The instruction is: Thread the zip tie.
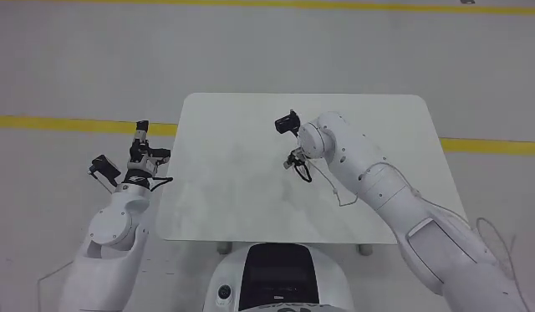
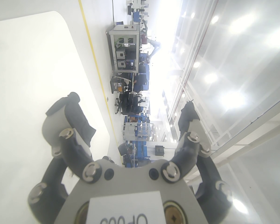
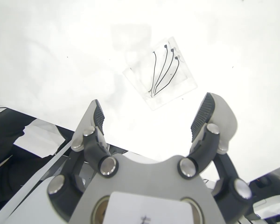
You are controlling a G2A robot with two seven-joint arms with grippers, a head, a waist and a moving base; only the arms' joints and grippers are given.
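Observation:
Several thin black zip ties (image 3: 164, 71) lie fanned out on a clear plastic sheet (image 3: 186, 80) flat on the white table (image 1: 234, 120). My right gripper (image 3: 151, 114) hangs above the table just short of the sheet, open, with nothing between its ribbed pads (image 3: 201, 115). In the top view the right gripper (image 1: 294, 161) is over the table's middle. My left gripper (image 1: 149, 143) sits at the table's left edge, away from the ties. Seen from its own wrist, the left gripper (image 2: 130, 110) is open and holds nothing, with the table's rounded corner (image 2: 58, 22) beside it.
The table stands on a pale floor crossed by yellow lines (image 1: 267, 2). Its left edge (image 1: 171, 178) is right by the left arm. Bare tabletop stretches to the left and far side of the right gripper. Cabinets and workstations (image 2: 124, 47) stand far off in the room.

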